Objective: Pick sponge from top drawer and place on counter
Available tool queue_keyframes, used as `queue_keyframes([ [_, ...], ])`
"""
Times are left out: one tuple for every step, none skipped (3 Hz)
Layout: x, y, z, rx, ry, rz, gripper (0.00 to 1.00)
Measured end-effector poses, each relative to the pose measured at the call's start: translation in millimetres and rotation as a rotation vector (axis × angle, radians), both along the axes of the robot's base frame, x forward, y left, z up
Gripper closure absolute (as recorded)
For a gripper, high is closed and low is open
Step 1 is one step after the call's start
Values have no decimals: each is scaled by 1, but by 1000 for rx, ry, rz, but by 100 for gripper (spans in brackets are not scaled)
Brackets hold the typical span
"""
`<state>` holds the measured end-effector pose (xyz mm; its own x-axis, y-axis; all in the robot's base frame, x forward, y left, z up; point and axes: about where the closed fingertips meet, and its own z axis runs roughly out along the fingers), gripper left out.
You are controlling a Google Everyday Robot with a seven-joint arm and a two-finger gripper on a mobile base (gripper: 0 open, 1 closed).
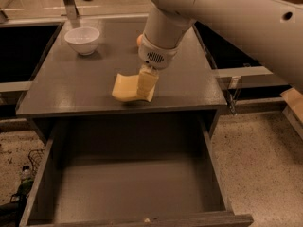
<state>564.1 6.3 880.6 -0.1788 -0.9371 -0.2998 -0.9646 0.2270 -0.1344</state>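
Note:
The pale yellow sponge (124, 87) hangs tilted in my gripper (146, 85), low over the front part of the grey counter (71, 84); whether it touches the counter I cannot tell. My gripper is shut on the sponge's right side, its yellowish fingers (147, 82) pointing down. My white arm (222, 13) reaches in from the upper right. The top drawer (132, 188) stands pulled open below the counter, its grey bottom bare.
A white bowl (82, 39) stands at the counter's back left. An orange fruit (139, 40) is mostly hidden behind my wrist. Black recessed areas (23, 46) flank the counter. Speckled floor (265, 164) lies to the right.

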Motion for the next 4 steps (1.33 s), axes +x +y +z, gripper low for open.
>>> queue_keyframes([
  [7, -5, 3, 13, 8, -13, 100],
  [38, -13, 8, 29, 23, -40, 100],
  [31, -4, -14, 57, 51, -16, 100],
  [31, -2, -17, 60, 57, -11, 100],
])
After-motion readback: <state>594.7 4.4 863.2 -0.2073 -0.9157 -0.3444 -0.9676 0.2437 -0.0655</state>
